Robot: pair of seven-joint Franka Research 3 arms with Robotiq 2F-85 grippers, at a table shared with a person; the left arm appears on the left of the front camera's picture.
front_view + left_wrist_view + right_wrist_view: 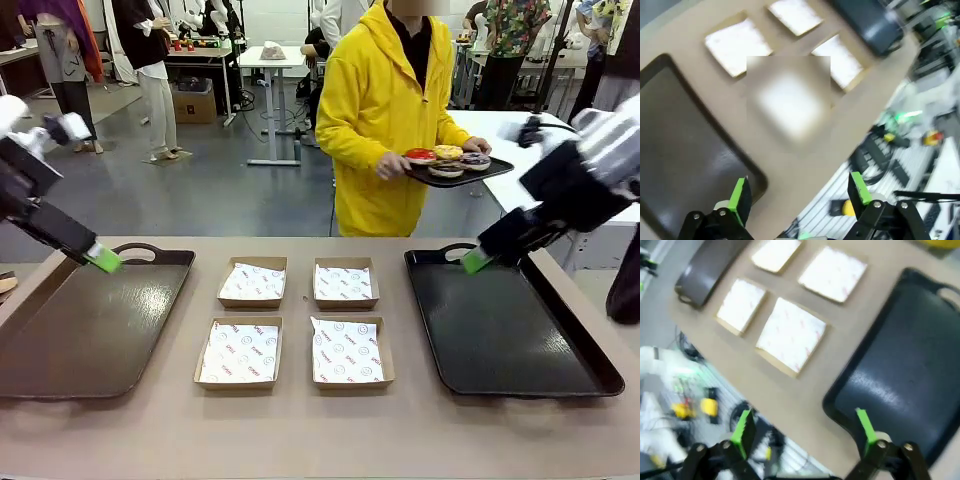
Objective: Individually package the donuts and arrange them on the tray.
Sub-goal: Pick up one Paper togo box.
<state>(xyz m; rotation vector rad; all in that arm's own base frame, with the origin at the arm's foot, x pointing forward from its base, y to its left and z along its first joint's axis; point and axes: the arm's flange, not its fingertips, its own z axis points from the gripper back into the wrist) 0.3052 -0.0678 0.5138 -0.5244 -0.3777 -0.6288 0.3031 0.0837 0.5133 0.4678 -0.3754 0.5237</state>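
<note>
1. The left gripper (104,259) hangs over the far edge of a dark brown rectangular tray (90,330), jaws spread wide and empty.
2. Four shallow brown cardboard boxes (240,352) lined with white printed paper sit mid-table.
3. The ring donuts (447,160) lie on a small black tray (462,179) held by a person in yellow (375,110) beyond the table.
4. The right gripper (477,261) hovers over a black rectangular tray (500,330), jaws wide apart and empty.

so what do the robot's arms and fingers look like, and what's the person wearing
The left arm and right arm are white-shelled, turning black toward the wrist. The left gripper and right gripper are black, each with two slim fingers tipped with bright green pads. The person wears a bright yellow hooded top with long sleeves over a dark collar.
</note>
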